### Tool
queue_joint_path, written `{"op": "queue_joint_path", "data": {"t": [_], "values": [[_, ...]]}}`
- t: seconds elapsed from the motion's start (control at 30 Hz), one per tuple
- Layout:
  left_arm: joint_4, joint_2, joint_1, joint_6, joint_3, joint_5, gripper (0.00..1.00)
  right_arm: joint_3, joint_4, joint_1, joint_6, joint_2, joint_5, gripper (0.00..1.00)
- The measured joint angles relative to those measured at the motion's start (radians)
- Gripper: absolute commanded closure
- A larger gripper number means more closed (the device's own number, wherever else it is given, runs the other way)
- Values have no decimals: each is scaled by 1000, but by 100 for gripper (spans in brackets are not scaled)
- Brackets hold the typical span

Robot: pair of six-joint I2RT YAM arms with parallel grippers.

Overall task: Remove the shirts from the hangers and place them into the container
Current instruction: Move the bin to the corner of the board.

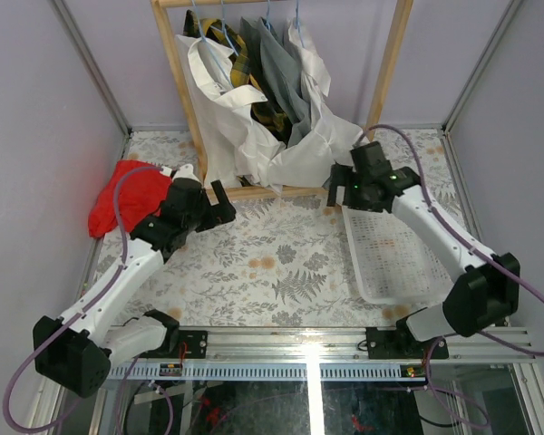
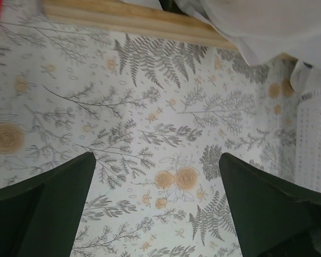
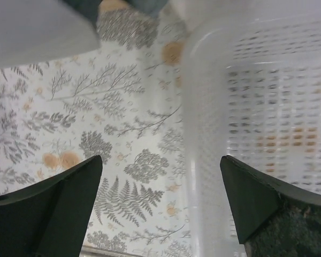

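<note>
Four soft, light shirts (image 1: pixel 254 100) hang on hangers (image 1: pixel 222 18) from a rack (image 1: pixel 394 63) at the table's (image 1: pixel 272 263) far edge. The basket (image 1: pixel 394 258) sits empty by the right edge. Left tool (image 1: pixel 221 203) and right tool (image 1: pixel 335 186) gape wide, holding nothing. A shirt is probably best gripped near its collar or shoulder.

The hangers (image 1: pixel 223 20) run off the top edge, hooks unseen. The plaid shirt (image 1: pixel 242 60) is mostly buried behind a white shirt (image 1: pixel 218 127). The right arm (image 1: pixel 426 213) covers the far corner of the basket (image 1: pixel 394 263), whose mesh blurs up close.
</note>
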Motion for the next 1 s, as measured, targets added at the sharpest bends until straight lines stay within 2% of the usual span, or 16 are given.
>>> {"op": "queue_joint_path", "data": {"t": [0.17,0.27,0.33,0.47,0.6,0.67,0.73,0.83,0.9,0.97,1.0], "values": [[-68,28,49,0,87,-40,0,14,-68,121,42,98,84,0],[-70,21,53,0,72,-34,0,-86,-79,136,36,55,151,0],[-63,22,53,0,53,-15,0,-158,-87,136,31,26,190,4],[-55,29,53,-2,15,45,0,-235,-78,113,6,24,261,21],[-63,24,53,-4,15,110,0,-237,-16,0,-48,25,260,38],[-87,11,53,1,31,135,0,-229,20,-55,-84,35,259,41],[-105,-17,53,13,44,143,0,-189,33,-100,-123,82,267,48],[-140,-80,53,45,50,142,0,-105,48,-145,-168,195,281,50],[-173,-97,53,69,65,143,0,-55,59,-169,-193,269,276,57],[-189,-96,53,88,73,150,0,-28,76,-188,-216,317,270,72],[-197,-93,53,98,73,154,0,-15,82,-197,-228,339,255,75]]}}
